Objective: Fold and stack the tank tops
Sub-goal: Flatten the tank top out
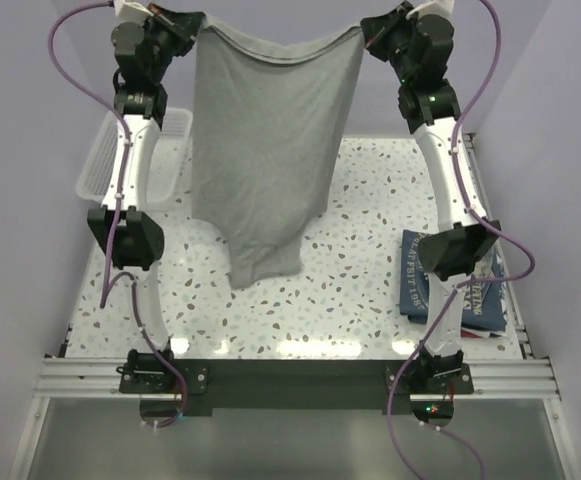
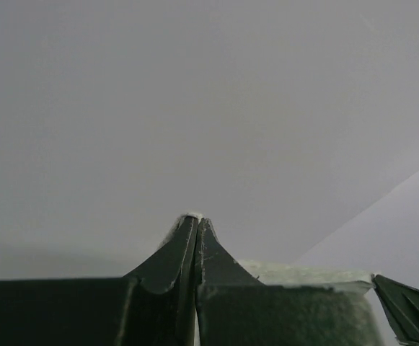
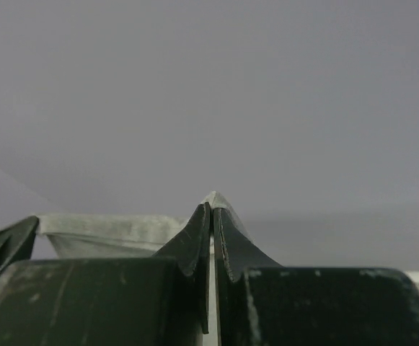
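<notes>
A plain light grey tank top (image 1: pixel 270 150) hangs in the air, stretched between both grippers high over the far half of the table. My left gripper (image 1: pixel 192 28) is shut on its left top corner, and grey cloth (image 2: pixel 192 213) shows at the fingertips in the left wrist view. My right gripper (image 1: pixel 367 32) is shut on its right top corner, and cloth (image 3: pixel 216 197) pokes out between the tips in the right wrist view. The top's lower end hangs down to about the table's middle. A folded navy tank top (image 1: pixel 465 282) with white lettering lies at the right edge, a red strip (image 1: pixel 482 333) under it.
A white plastic mesh basket (image 1: pixel 175 140) stands at the far left, partly behind the left arm. The speckled table (image 1: pixel 350 290) has a metal rail along its near edge. Pale walls close in on both sides.
</notes>
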`<state>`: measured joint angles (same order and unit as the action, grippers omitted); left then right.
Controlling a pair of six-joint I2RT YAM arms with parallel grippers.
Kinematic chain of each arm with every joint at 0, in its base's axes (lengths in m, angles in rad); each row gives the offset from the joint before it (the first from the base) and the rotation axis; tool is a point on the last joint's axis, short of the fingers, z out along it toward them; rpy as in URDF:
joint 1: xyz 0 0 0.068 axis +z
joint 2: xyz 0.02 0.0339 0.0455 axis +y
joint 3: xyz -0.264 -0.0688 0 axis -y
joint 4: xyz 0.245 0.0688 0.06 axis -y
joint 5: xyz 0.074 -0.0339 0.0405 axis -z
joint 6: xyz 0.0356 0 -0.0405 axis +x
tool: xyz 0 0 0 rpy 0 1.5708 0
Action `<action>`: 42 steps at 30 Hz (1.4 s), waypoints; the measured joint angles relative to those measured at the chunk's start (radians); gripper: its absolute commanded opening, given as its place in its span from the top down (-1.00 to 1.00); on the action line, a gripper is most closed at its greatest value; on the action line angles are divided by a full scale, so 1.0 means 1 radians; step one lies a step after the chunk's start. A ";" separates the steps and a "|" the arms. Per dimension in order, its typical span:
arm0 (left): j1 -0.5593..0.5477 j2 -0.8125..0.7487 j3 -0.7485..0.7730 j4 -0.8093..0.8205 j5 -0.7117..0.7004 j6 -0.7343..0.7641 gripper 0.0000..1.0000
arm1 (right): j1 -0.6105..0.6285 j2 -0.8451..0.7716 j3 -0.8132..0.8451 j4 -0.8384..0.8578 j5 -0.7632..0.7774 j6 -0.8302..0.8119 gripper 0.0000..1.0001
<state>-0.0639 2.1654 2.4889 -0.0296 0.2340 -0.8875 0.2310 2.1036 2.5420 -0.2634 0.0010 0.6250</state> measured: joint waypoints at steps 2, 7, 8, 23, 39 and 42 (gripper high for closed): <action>0.056 0.045 -0.006 0.087 0.053 -0.075 1.00 | -0.005 0.014 0.016 0.038 -0.003 -0.003 1.00; 0.177 0.006 -0.013 0.337 0.116 -0.201 1.00 | -0.011 -0.113 -0.104 0.213 0.014 -0.049 1.00; 0.201 -0.017 -0.015 0.383 0.130 -0.223 1.00 | -0.013 -0.143 -0.110 0.239 0.015 -0.056 1.00; 0.118 -0.628 -1.328 0.813 0.316 -0.339 1.00 | -0.036 -0.821 -1.361 0.472 0.022 -0.003 1.00; 0.026 -1.343 -2.122 -0.142 -0.012 -0.049 1.00 | -0.036 -1.221 -2.041 -0.067 -0.071 0.105 1.00; 0.026 -1.336 -2.177 -0.252 -0.029 -0.015 1.00 | -0.036 -1.219 -2.076 -0.112 -0.075 0.120 1.00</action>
<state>-0.0383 0.8299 0.3122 -0.2813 0.2050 -0.9024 0.1951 0.8848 0.4656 -0.3756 -0.0742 0.7452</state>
